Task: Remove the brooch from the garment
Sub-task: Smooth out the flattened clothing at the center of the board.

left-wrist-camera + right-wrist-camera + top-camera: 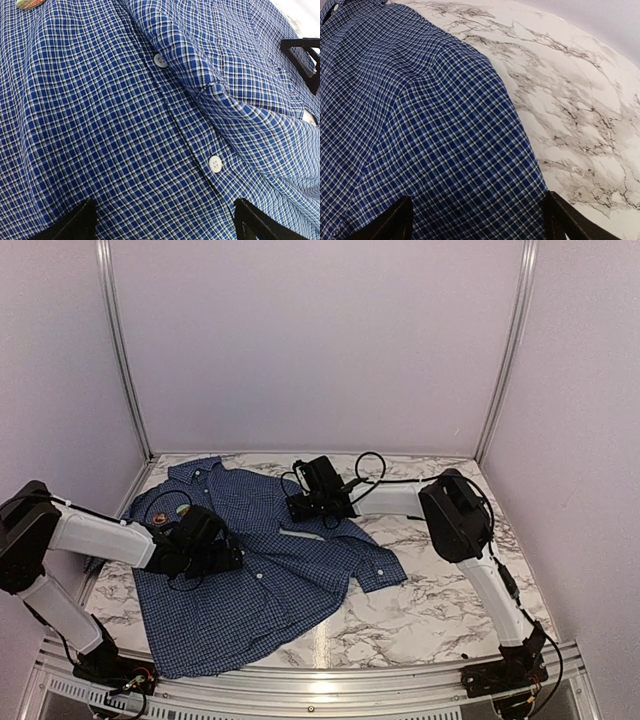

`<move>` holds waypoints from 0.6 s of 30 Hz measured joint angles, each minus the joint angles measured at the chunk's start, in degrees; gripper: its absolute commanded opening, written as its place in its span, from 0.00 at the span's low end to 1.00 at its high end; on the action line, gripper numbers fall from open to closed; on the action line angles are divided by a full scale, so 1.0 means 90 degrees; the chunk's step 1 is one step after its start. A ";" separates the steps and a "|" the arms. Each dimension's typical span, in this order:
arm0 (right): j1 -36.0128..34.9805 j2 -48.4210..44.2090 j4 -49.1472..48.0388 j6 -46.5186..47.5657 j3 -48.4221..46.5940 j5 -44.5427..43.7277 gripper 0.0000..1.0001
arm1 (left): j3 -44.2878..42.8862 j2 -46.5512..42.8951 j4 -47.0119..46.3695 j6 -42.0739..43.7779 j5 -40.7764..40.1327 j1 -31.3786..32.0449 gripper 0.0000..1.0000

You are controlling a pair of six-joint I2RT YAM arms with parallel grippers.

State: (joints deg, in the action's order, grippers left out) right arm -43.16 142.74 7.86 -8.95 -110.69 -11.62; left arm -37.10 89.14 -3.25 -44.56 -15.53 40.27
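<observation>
The dark blue small-checked button-up shirt [270, 570] lies spread on the white grey-veined marble table [430, 620]. The left gripper [165, 207] is over the button placket with its jaws spread wide. A small orange-green brooch [29, 3] is on the cloth at its 11 o'clock. The right gripper [477, 200], jaws also spread, is over the shirt's curved edge, with bare marble open toward 3 o'clock.
</observation>
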 measured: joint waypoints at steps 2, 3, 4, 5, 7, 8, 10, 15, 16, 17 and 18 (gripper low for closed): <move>0.0034 0.0131 0.0041 0.0005 -0.0129 -0.0036 0.78 | 0.0027 -0.0039 0.0005 0.0000 0.0019 0.0000 0.99; 0.0049 0.0160 0.0041 0.0005 -0.0141 -0.0044 0.73 | 0.0036 -0.0051 0.0005 0.0000 0.0029 0.0000 0.99; 0.0075 0.0187 0.0070 -0.0005 -0.0141 -0.0036 0.68 | 0.0053 -0.0068 0.0005 0.0000 0.0041 0.0000 0.99; 0.0095 0.0189 0.0061 -0.0027 -0.0141 -0.0022 0.62 | 0.0068 -0.0085 0.0005 0.0000 0.0056 0.0000 0.99; 0.0136 0.0189 0.0073 -0.0066 -0.0141 0.0019 0.48 | 0.0080 -0.0107 0.0010 -0.0002 0.0066 0.0000 0.99; 0.0158 0.0189 0.0073 -0.0097 -0.0141 0.0049 0.39 | 0.0090 -0.0119 0.0010 -0.0002 0.0070 0.0000 0.99; 0.0199 0.0189 0.0087 -0.0153 -0.0153 0.0102 0.25 | 0.0097 -0.0126 0.0012 0.0000 0.0078 0.0000 0.99; 0.0316 0.0359 0.0233 -0.0211 -0.0559 0.0187 0.02 | 0.0134 -0.0180 0.0024 0.0002 0.0141 0.0000 0.99; 0.0347 0.0427 0.0255 -0.0255 -0.0721 0.0231 0.00 | 0.0146 -0.0204 0.0034 0.0002 0.0168 0.0000 0.99; 0.0379 0.0491 0.0265 -0.0245 -0.0833 0.0250 0.00 | 0.0146 -0.0216 0.0053 0.0002 0.0182 0.0000 0.99; 0.0410 0.0542 0.0277 -0.0270 -0.0928 0.0289 0.00 | 0.0146 -0.0221 0.0061 0.0005 0.0189 0.0000 0.99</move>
State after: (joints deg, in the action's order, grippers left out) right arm -39.46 147.61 10.35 -11.38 -119.04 -9.02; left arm -35.79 87.15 -2.70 -44.51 -13.82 40.27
